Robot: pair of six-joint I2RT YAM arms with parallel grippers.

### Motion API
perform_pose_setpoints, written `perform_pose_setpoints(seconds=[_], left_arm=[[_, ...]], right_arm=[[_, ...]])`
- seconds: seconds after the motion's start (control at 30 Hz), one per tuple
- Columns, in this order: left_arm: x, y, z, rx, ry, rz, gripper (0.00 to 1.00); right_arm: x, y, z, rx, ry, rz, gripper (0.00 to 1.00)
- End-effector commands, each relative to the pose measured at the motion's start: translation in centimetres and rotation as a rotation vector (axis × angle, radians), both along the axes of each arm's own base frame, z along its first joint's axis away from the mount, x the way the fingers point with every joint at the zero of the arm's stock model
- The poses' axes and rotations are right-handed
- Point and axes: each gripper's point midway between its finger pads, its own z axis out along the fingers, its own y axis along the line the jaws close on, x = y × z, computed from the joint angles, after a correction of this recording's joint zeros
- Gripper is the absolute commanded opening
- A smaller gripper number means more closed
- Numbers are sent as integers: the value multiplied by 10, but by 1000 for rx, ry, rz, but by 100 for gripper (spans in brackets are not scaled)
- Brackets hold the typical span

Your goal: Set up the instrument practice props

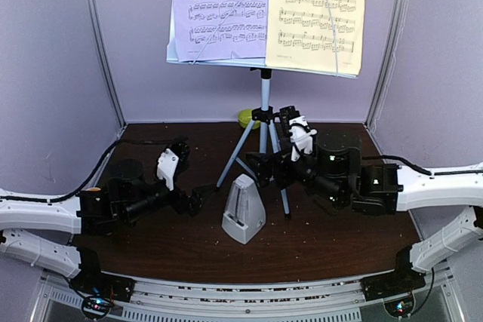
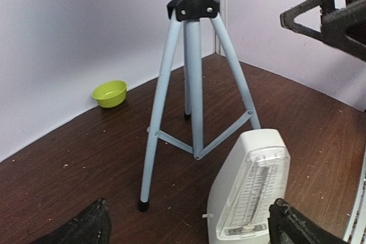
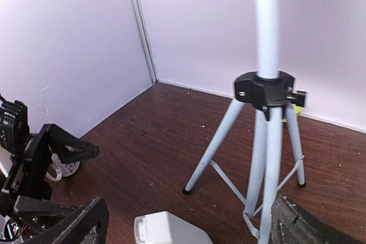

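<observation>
— What's overhead?
— I see the music stand (image 1: 265,99) toward the back of the worktop (image 1: 332,243), with a lavender page (image 1: 219,9) and a yellow page (image 1: 321,13) on it. The metronome (image 1: 244,216) is upright just before its legs.
— Left wrist?
— My left tool (image 2: 189,221) gapes wide, empty. The metronome is just beside one finger, and there's a green bowl (image 2: 110,92) by the wall.
— Right wrist?
— My right tool (image 3: 191,221) is spread wide, holding nothing, with the stand's legs just ahead.

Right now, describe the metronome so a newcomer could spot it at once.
Find the silver tripod at the centre of the table. Just in front of its legs stands the metronome: the only small white pyramid, with a clear front showing its scale, unlike the round green bowl at the back wall.
</observation>
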Motion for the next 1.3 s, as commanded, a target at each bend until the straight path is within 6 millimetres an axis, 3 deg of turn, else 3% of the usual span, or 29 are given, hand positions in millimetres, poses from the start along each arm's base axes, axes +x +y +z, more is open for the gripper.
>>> perform_pose_setpoints(seconds=[0.0, 0.33, 0.43, 0.6, 0.7, 0.87, 0.97, 1.27], left_arm=[[-6, -22, 16, -110, 14, -20, 98], [-14, -91, 11, -146, 21, -76, 98], [-8, -102, 2, -157, 59, -57, 98], [4, -116, -24, -87, 102, -4, 97], [6, -124, -34, -74, 118, -1, 91], [7, -133, -49, -70, 152, -9, 81], [9, -137, -64, -53, 173, -4, 79], [7, -142, -82, -47, 199, -17, 71]], right_arm=[[4, -40, 4, 124, -46, -105, 100], [4, -101, -39, 229, 24, -160, 100], [6, -115, -50, 234, 29, -179, 100], [6, -113, -78, 248, 146, -102, 100], [2, -109, -97, 250, 194, -71, 100], [-4, -109, -110, 300, 203, -32, 100], [-6, -104, -114, 307, 218, -8, 100], [-13, -94, -137, 301, 280, 52, 100]])
